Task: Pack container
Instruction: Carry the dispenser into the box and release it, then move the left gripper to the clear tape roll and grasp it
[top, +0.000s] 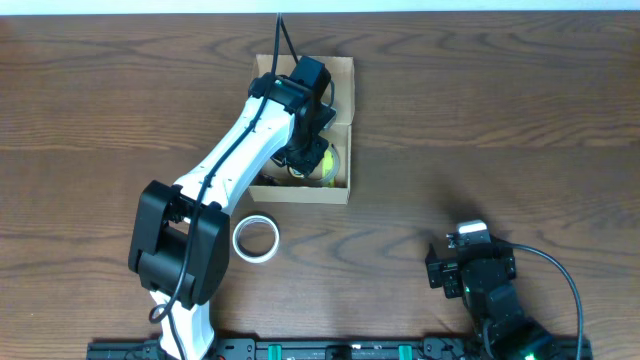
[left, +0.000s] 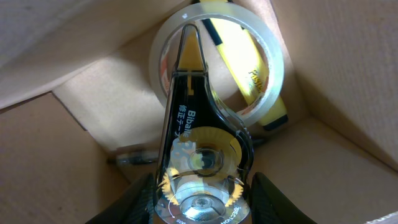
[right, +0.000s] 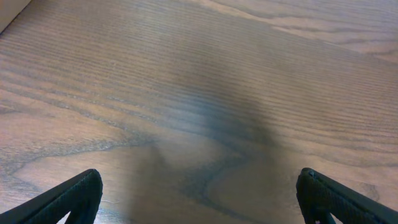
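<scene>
The tan cardboard container (top: 342, 70) stands open at the back middle of the table; its inner walls fill the left wrist view (left: 74, 118). My left gripper (top: 303, 150) reaches down into it, shut on a clear correction tape dispenser (left: 199, 162) with black trim (left: 202, 202). Below the dispenser's tip lie a clear tape roll (left: 277, 68) and a yellow marker (left: 245, 65) on the box floor. My right gripper (top: 452, 268) is open and empty over bare wood (right: 199, 199) at the front right.
A white tape roll (top: 256, 239) lies on the table in front of the container, beside the left arm's base. A dark thin object (left: 134, 158) lies in the box's corner. The table is dark wood (top: 500, 130).
</scene>
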